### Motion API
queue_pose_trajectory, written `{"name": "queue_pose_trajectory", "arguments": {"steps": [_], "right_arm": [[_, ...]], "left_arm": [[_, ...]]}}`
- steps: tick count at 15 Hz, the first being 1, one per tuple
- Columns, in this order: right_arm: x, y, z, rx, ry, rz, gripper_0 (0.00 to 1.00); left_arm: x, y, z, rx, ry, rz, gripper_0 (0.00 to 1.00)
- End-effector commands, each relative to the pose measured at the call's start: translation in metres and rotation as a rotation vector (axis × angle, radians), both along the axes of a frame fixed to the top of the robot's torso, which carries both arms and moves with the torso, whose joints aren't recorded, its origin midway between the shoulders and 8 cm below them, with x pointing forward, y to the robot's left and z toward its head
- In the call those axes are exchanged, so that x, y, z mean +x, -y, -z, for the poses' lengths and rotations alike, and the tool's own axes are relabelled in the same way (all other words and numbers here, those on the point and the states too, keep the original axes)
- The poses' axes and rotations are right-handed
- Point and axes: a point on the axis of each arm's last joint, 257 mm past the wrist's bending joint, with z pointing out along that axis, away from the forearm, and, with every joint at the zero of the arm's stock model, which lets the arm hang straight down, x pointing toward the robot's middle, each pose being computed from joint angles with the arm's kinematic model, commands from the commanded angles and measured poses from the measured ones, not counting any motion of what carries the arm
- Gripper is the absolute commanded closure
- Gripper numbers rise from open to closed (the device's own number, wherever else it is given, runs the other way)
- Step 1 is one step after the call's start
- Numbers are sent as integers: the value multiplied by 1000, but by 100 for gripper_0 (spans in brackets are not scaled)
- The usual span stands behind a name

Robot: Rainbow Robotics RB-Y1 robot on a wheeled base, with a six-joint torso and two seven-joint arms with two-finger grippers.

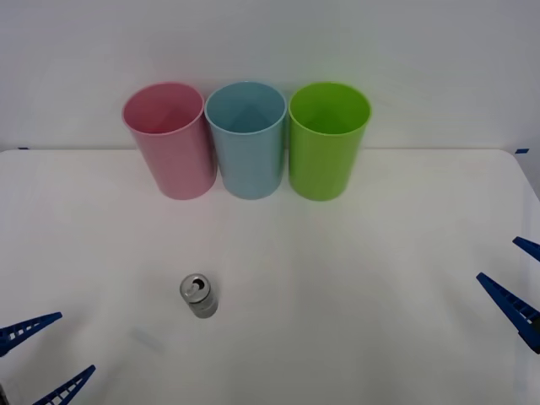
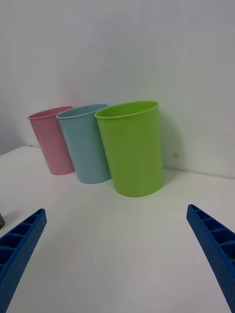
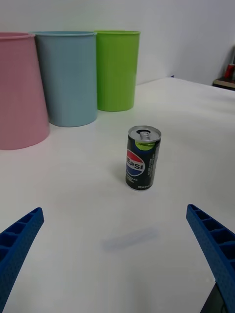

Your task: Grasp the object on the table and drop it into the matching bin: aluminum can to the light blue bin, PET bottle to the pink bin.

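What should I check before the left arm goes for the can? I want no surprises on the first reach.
1. Aluminum can upright on the table, apart from the bins: ok.
2. Left pincer open, fingers spread wide: ok.
3. Path from left pincer to can free of other things: ok.
4. Light blue bin upright in the middle, between pink bin and lime green bin: ok.
5. Right pincer open at the table's right edge, away from the can: ok.
6. Light blue bin empty: cannot tell.
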Motion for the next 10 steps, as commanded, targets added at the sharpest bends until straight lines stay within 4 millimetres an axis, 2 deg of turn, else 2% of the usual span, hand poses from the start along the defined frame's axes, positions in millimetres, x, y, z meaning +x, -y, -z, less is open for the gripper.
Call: {"name": "queue_pose_trajectory", "arguments": {"steps": [1, 6, 10], "right_arm": [[0, 0, 0, 0, 0, 0, 0], [0, 0, 0, 0, 0, 0, 0], [0, 0, 0, 0, 0, 0, 0]], "left_arm": [[9, 18, 10, -15, 16, -18, 0], [24, 47, 26, -11, 3, -4, 0], [38, 62, 33, -28, -27, -6, 0]]}}
